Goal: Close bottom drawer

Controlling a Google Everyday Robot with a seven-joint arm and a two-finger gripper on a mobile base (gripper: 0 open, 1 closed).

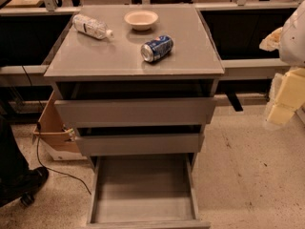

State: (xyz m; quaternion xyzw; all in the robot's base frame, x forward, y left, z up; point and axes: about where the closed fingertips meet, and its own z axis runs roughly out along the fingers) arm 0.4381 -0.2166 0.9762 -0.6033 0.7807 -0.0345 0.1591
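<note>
The bottom drawer (143, 190) stands pulled far out of the grey cabinet (119, 58), its shallow grey box open to view; the two drawers above (136, 111) sit slightly ajar; on the cabinet top a water bottle (91, 26) and a blue can (157, 48) lie on their sides, a pale bowl (141, 19) behind them; the gripper (282, 104) hangs at the right edge, well apart from the drawers.

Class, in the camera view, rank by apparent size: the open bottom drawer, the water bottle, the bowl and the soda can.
Largest: bottom drawer.
Then water bottle, bowl and soda can: much alike, can nearer the camera, so unranked.
The claw hangs at the right edge.
</note>
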